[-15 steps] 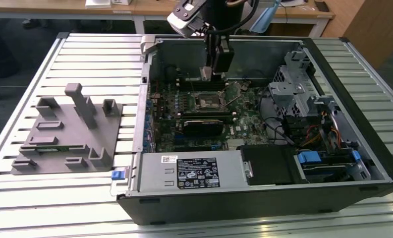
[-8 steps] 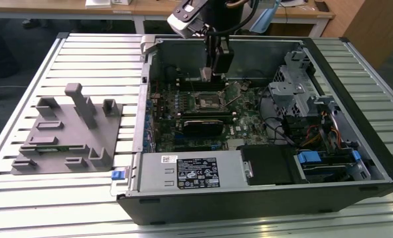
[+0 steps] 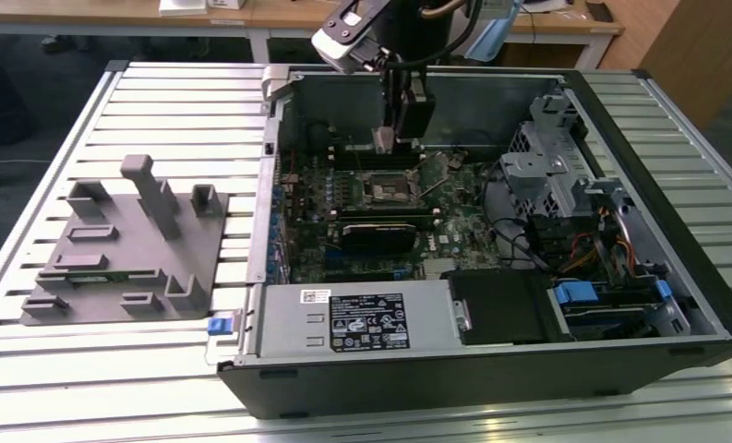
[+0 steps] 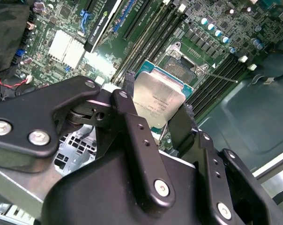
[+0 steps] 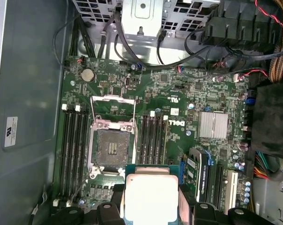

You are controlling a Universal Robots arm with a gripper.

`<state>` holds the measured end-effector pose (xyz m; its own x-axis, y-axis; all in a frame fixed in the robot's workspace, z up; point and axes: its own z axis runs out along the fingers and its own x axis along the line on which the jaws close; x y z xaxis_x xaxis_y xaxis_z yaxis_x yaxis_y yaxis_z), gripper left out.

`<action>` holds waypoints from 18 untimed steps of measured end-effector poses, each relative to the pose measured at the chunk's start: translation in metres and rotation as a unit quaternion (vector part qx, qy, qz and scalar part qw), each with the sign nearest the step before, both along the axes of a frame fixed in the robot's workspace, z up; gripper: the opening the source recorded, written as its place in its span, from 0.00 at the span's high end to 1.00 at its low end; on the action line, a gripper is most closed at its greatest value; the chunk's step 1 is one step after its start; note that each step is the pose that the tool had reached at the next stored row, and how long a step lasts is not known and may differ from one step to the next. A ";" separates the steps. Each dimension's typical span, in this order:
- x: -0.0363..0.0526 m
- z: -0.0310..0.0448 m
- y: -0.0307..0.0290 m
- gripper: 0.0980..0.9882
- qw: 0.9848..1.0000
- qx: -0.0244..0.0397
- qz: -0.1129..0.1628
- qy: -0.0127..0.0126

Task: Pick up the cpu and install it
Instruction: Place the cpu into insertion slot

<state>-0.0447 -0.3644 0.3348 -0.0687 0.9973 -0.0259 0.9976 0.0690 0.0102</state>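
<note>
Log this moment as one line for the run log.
gripper: shut on cpu | position: above motherboard | socket: open, empty | cpu: not yet installed

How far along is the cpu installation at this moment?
The pick-up looks done: the end effector grips the cpu by its edges, above the motherboard. The socket stands open and empty, so seating the cpu is left.
</note>
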 end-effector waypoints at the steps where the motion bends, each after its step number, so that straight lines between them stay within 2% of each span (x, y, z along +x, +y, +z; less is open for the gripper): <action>1: 0.0000 -0.0008 0.0000 0.50 1.000 0.000 0.000 0.000; 6: 0.0018 -0.0041 0.0019 0.50 1.000 0.000 0.000 0.000; 13: 0.0086 -0.0059 0.0053 0.50 1.000 0.000 0.000 0.000; 18: 0.0115 -0.0099 0.0097 0.50 1.000 0.000 0.000 0.000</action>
<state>-0.0332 -0.3547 0.3249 -0.0686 0.9973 -0.0260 0.9976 0.0689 0.0101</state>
